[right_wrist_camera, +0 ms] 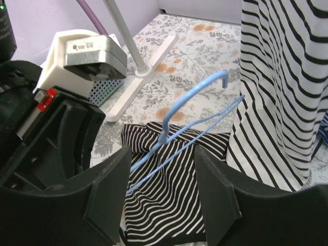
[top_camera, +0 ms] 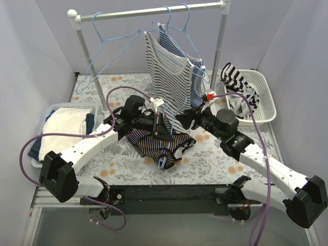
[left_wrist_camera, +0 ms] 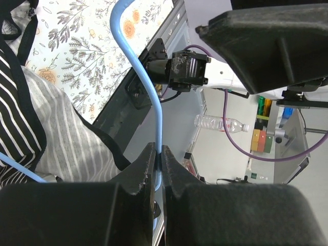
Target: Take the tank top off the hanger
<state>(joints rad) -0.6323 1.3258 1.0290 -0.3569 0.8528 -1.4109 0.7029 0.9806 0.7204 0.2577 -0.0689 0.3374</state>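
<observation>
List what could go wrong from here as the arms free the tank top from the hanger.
The left end effector pinches only thin hanger wire, which might slip or twist under pull. The open right end effector faces wire and tank top together; closing might catch both. The hanging striped shirt is close by and might snag.

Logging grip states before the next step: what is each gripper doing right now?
Left gripper: shut on the blue hanger wire.
Right gripper: open, holding nothing.
</observation>
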